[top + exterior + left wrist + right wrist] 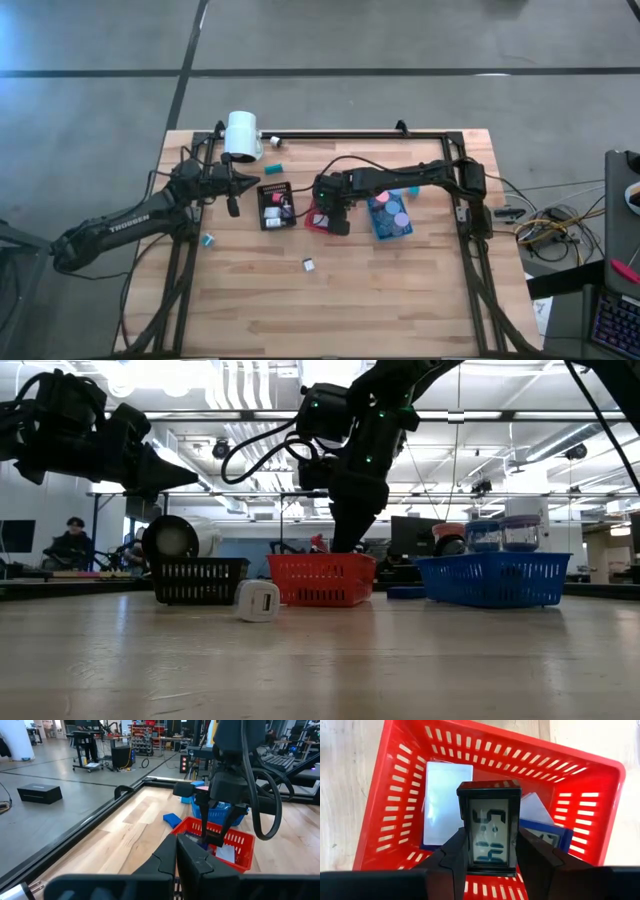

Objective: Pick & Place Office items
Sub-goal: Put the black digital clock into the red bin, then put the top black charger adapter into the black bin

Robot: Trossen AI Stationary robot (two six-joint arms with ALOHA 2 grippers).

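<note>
High view: right gripper [336, 222] over the red tray [318, 220], mid-table; left gripper [233, 183] left of the black tray [272, 207].
Low view: white block [257, 601] on the table before the black tray.
Left wrist view: fingers pressed together, empty.
Right wrist view: fingers [454, 854] clamp a small black digital clock [489, 826] above the red tray.

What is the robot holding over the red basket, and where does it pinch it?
The right gripper holds a small black digital clock by its two side edges, above the red basket. The left gripper holds nothing.
</note>
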